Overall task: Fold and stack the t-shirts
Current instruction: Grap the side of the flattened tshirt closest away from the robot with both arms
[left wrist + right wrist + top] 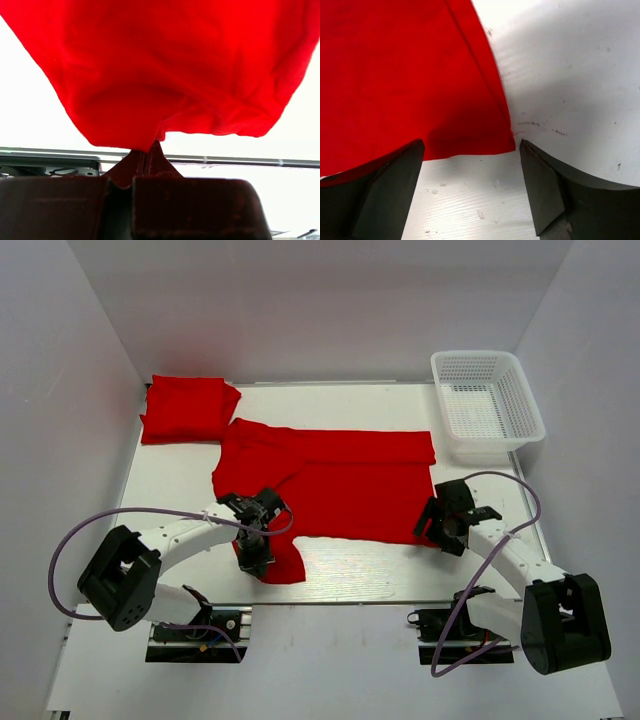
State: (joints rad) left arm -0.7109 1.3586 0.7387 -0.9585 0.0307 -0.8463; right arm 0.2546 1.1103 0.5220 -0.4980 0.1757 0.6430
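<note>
Left wrist view: we pinch the plain red cloth t-shirt (165, 65) in the left claw (147, 150) for folding; the right claw (471, 145) stands open at its corner.

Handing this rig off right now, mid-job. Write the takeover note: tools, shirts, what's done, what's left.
The left tool is shut on the near-left flap of the spread t-shirt.
The right tool is open, fingers either side of that shirt's near-right corner, not gripping.
The folded t-shirt lies at the far-left corner of the table; the white mesh basket stands far right.
Done: one shirt folded.
Left: fold the spread one and stack it on the folded one.
</note>
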